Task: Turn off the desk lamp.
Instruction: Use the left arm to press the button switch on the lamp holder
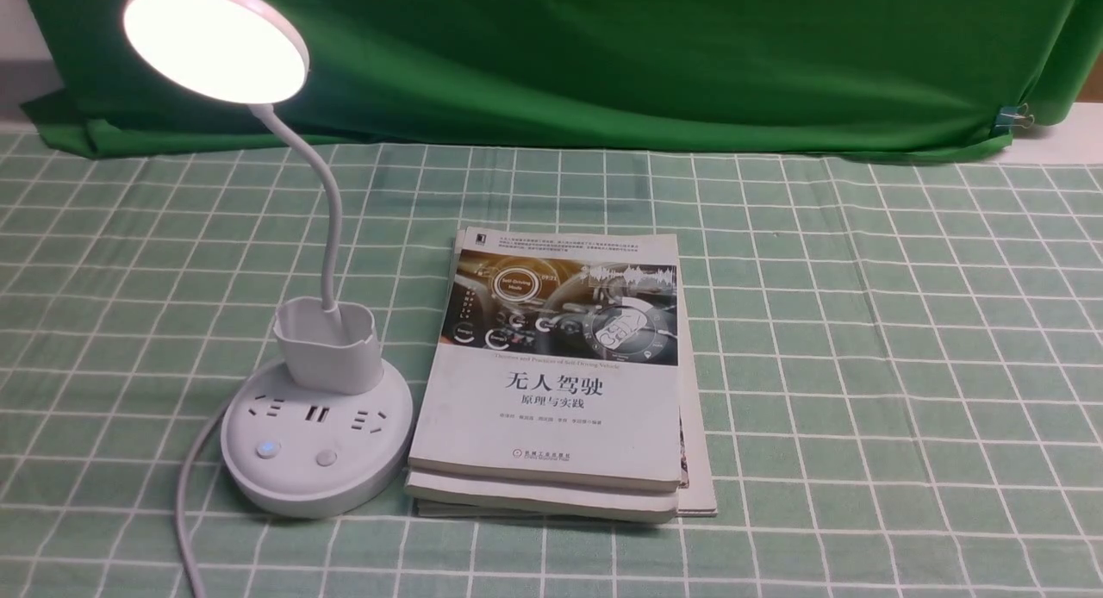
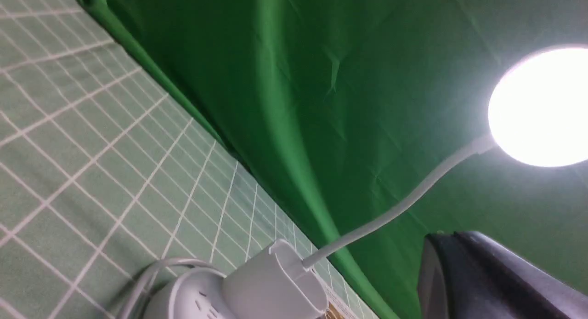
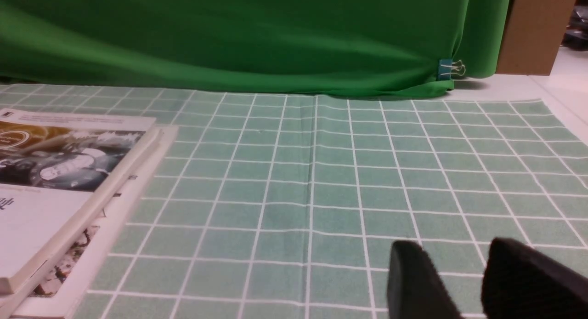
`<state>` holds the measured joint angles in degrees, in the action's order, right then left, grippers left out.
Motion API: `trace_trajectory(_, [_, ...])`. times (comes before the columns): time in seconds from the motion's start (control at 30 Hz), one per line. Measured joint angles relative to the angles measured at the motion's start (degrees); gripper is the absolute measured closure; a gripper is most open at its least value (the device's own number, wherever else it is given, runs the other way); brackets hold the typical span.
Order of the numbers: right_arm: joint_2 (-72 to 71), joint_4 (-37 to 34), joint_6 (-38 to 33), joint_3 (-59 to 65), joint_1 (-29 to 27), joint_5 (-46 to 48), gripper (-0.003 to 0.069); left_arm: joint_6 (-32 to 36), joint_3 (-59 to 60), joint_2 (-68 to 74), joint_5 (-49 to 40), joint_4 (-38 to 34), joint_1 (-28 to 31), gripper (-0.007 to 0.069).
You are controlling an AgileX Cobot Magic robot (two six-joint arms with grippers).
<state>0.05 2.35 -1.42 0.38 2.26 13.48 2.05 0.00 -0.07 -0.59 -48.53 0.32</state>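
The white desk lamp stands at the left of the table in the front view. Its round disc head (image 1: 215, 40) is lit. A thin gooseneck (image 1: 323, 202) runs down into the cup holder (image 1: 329, 344) on the round base (image 1: 314, 486). The base has sockets and two buttons; the left button (image 1: 268, 449) glows blue and the right button (image 1: 326, 457) is plain. Neither gripper shows in the front view. In the left wrist view my left gripper (image 2: 442, 238) is shut and empty, off the table, with the lit head (image 2: 542, 107) and cup holder (image 2: 275, 282) beyond it. My right gripper (image 3: 452, 252) is open and empty, low over the cloth.
A stack of books (image 1: 560, 383) lies just right of the lamp base, also in the right wrist view (image 3: 55, 172). The lamp's white cord (image 1: 185, 495) trails to the front left. A green backdrop (image 1: 603, 55) hangs behind, clipped at the right (image 1: 1017, 115). Green checked cloth (image 1: 862, 365) covers the table.
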Motion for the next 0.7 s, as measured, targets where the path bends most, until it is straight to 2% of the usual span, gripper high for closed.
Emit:
trace_trajectory(0.2, [0.0,0.0,0.0,0.0,0.0,0.0,0.0417,0.58,-10.72,8.35,-14.21,8.49,0.0,0.0625])
trace_trajectory(0.43, [0.0,0.0,0.0,0.0,0.0,0.0,0.0417,2.56,-29.95,33.64,-37.95,24.34,0.0,0.0625])
trace_trajectory(0.53, [0.0,0.0,0.0,0.0,0.0,0.0,0.0417,3.59,-35.76,45.66,-46.38,27.96,-0.14,0.0625])
trace_trajectory(0.7, [0.0,0.0,0.0,0.0,0.0,0.0,0.0417,5.21,-42.78,60.72,-49.05,29.73,-4.9,0.0625])
